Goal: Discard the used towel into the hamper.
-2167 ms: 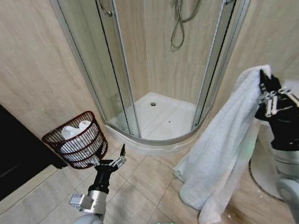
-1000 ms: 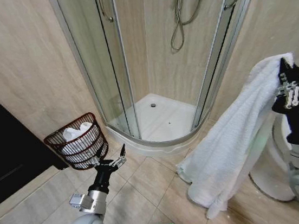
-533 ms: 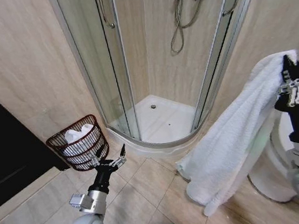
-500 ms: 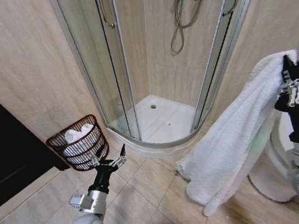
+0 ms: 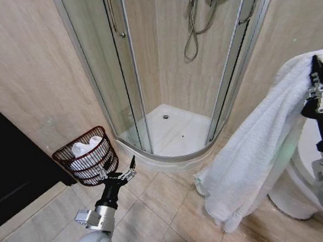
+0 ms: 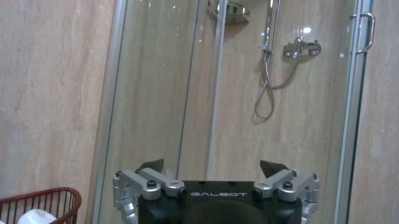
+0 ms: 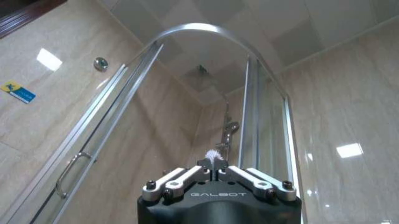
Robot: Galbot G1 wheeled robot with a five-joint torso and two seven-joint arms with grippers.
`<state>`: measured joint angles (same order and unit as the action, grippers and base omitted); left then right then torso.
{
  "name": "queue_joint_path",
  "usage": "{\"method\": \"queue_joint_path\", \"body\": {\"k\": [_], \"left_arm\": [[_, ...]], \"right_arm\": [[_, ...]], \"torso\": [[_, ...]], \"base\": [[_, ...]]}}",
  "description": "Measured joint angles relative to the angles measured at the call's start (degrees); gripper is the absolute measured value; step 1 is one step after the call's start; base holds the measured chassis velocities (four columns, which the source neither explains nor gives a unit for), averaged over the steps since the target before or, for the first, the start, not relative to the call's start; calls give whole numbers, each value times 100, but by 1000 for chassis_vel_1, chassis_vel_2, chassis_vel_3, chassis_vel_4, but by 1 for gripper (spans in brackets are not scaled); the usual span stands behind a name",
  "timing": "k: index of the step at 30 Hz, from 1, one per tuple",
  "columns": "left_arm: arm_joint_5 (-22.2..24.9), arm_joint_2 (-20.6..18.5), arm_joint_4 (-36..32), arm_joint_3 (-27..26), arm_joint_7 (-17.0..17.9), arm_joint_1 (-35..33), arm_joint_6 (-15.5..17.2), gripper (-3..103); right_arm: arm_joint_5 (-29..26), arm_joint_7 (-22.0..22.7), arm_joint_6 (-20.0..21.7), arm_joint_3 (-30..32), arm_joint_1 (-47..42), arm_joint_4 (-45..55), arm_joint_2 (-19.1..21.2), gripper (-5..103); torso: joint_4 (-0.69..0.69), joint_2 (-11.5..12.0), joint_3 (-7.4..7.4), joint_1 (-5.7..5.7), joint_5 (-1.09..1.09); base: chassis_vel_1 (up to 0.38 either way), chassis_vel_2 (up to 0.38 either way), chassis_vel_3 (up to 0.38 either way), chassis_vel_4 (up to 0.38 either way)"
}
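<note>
Dark doorway point(image 5: 5, 169): filled the left edge of the head frame, black against the beige wall tiles.

Hamper point(image 5: 87, 156): stood on the floor at lower left of the head frame, against the wall and just beside the shower's left glass panel; red-brown open ribs, wider at the rim; also caught at the lower left corner of the left wrist frame point(image 6: 40, 205).

White cloth in hamper point(image 5: 85, 148): lay bundled inside, showing above the rim.

Left pincer point(image 5: 120, 174): hung low at lower left centre of the head frame, over the floor tiles just in front of the hamper, holding nothing; fingers point(image 6: 149, 167) stood wide apart in the left wrist frame, aimed at the shower glass.

Shower enclosure point(image 5: 129, 72): occupied the upper centre, curved glass with a chrome handle on the door.

Shower tray point(image 5: 175, 132): white, sat at mid frame behind the glass.

Shower hose point(image 5: 191, 23): hung in a loop from the wall fitting at top centre.

Towel point(image 5: 253, 151): white, draped from the upper right of the head frame down and leftward to the lower centre, lower end hanging close to the floor, well apart from the hamper.

Right pincer point(image 5: 322, 86): raised at the right edge of the head frame, clamped on the towel's top corner; in the right wrist frame fingers point(image 7: 187, 177) pressed together on a tuft of white fabric.
</note>
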<state>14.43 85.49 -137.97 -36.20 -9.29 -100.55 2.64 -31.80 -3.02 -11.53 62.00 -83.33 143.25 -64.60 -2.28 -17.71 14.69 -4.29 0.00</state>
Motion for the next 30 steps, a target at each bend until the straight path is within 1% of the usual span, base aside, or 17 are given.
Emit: {"method": "queue_joint_path", "body": {"k": [5,10,17,21,27,28,30], "left_arm": [[0,0,0,0,0,0,0,100],[0,0,0,0,0,0,0,100],[0,0,0,0,0,0,0,100],[0,0,0,0,0,0,0,100],[0,0,0,0,0,0,0,100],[0,0,0,0,0,0,0,100],[0,0,0,0,0,0,0,100]], "right_arm": [[-68,0,7,65,32,0,44,1],[-150,12,19,144,76,0,100,1],[-293,-72,-46,233,116,0,128,1],[-331,-73,-48,254,133,0,151,1],[-461,-58,-36,486,234,0,181,1],[-461,-58,-36,486,234,0,181,1],[-499,-35,-12,484,287,0,212,1]], "torso": [[0,-116,82,-33,0],[0,-199,132,-67,0],[0,-405,279,-126,0],[0,-479,321,-159,0],[0,-636,425,-210,0],[0,-636,425,-210,0],[0,-707,473,-235,0]], "base": [[0,0,0,0],[0,0,0,0],[0,0,0,0],[0,0,0,0],[0,0,0,0],[0,0,0,0],[0,0,0,0]]}}
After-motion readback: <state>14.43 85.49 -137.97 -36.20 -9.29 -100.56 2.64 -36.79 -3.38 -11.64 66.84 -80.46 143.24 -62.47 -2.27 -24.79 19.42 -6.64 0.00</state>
